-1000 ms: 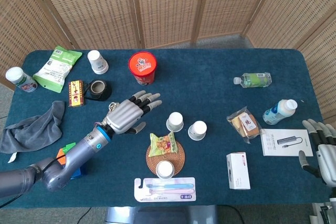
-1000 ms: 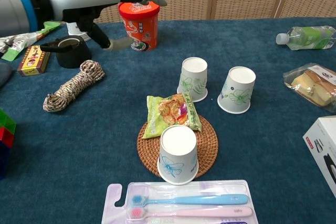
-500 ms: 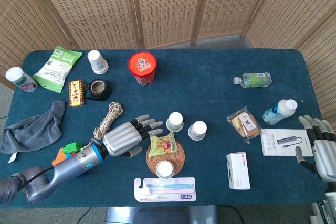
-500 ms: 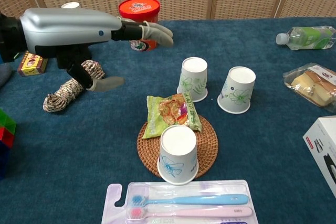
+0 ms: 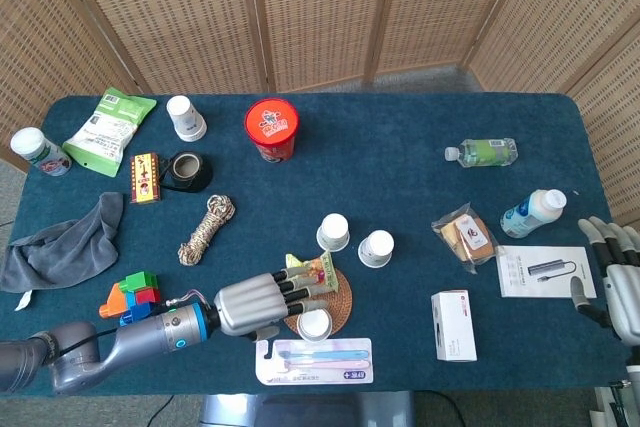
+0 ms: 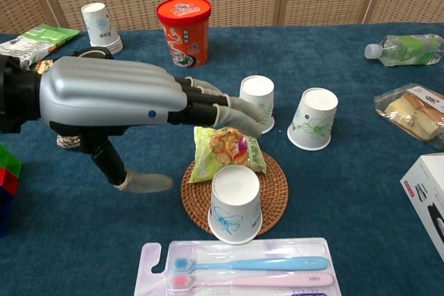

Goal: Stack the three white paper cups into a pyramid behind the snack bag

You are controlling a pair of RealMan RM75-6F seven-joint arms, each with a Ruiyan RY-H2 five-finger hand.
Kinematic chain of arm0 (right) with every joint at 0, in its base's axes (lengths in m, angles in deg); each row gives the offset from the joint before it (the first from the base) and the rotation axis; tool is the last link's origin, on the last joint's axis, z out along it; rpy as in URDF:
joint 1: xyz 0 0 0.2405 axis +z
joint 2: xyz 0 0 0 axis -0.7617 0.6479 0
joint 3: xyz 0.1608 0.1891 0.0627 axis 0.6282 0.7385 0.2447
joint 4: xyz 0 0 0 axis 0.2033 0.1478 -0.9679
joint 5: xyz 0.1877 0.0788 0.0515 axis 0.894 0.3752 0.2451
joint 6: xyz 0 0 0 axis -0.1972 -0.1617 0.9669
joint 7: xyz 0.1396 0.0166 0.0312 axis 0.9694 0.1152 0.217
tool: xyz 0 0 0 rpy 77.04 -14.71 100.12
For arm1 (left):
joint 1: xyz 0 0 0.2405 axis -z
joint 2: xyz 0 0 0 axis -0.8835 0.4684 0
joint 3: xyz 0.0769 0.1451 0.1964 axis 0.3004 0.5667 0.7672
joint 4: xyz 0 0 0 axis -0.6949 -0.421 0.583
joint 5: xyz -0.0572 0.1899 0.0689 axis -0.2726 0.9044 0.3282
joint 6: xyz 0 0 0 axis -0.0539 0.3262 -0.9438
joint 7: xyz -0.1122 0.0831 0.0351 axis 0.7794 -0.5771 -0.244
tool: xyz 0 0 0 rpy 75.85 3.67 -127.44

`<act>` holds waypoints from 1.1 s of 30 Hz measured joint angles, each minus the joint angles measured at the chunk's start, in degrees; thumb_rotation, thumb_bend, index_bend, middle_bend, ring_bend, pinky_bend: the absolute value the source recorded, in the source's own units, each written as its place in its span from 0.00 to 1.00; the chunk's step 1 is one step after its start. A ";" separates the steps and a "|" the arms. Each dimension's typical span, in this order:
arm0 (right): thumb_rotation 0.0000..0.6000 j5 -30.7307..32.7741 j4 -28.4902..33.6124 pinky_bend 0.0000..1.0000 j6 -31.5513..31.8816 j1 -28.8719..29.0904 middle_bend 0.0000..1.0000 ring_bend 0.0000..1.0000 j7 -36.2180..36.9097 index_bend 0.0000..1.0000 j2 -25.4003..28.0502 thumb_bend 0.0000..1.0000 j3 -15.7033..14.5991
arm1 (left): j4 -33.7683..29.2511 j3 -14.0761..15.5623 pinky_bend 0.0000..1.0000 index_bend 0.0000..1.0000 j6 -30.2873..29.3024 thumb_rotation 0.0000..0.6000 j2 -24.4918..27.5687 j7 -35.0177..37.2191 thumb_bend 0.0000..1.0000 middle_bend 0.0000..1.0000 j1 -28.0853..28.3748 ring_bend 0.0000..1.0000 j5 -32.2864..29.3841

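Note:
Three white paper cups stand upside down. Two are behind the snack bag, the left cup [image 5: 334, 231] [image 6: 257, 104] and the right cup [image 5: 377, 247] [image 6: 313, 118]. The third cup [image 5: 314, 324] [image 6: 236, 204] sits on the wicker coaster [image 5: 340, 296] [image 6: 275, 197], in front of the green snack bag [image 5: 321, 269] [image 6: 227, 149]. My left hand [image 5: 257, 305] [image 6: 118, 98] holds nothing; its outstretched fingers [image 6: 232, 109] hover over the bag's back edge, with the thumb hanging low beside the coaster. My right hand [image 5: 612, 275] hovers with fingers apart at the table's right edge, holding nothing.
A red noodle tub [image 5: 272, 128] [image 6: 183, 31] and a spare cup stack [image 5: 185, 117] [image 6: 98, 24] stand at the back. A rope coil [image 5: 205, 228] lies to the left. A toothbrush pack [image 5: 315, 361] [image 6: 239, 272] lies at the front edge. A white box [image 5: 453, 325] and a wrapped snack [image 5: 466, 235] sit to the right.
My left hand has swung from beside the rope toward the front of the table, so its fingers now reach over the snack bag. The right hand has barely shifted. The cups have not moved.

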 measured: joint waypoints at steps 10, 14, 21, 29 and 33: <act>1.00 0.01 -0.16 0.00 0.78 -0.62 0.00 0.00 1.19 0.00 0.19 0.53 -0.20 | 0.46 -1.12 0.00 0.00 4.46 1.00 -3.94 -3.50 0.45 0.00 2.04 0.00 -2.95; 1.00 0.04 -0.48 0.00 1.23 -1.04 0.00 0.00 2.02 0.00 0.37 0.53 -0.30 | 0.95 -1.70 0.00 0.00 6.31 1.00 -5.91 -5.17 0.45 0.00 2.88 0.00 -4.59; 1.00 0.14 -1.43 0.00 1.93 -1.82 0.00 0.00 3.68 0.00 0.41 0.53 -0.50 | 2.70 -2.74 0.00 0.00 7.47 1.00 -9.12 -8.78 0.45 0.00 3.42 0.00 -7.38; 1.00 0.36 -2.32 0.00 2.43 -2.54 0.00 0.00 5.23 0.00 0.48 0.53 -0.65 | 4.50 -3.73 0.01 0.00 9.83 1.00 -12.17 -11.00 0.45 0.00 4.46 0.00 -11.09; 1.00 0.51 -2.70 0.00 2.57 -2.77 0.00 0.00 5.81 0.00 0.47 0.54 -0.64 | 5.69 -4.07 0.10 0.00 9.74 1.00 -13.79 -12.16 0.45 0.00 4.66 0.00 -12.01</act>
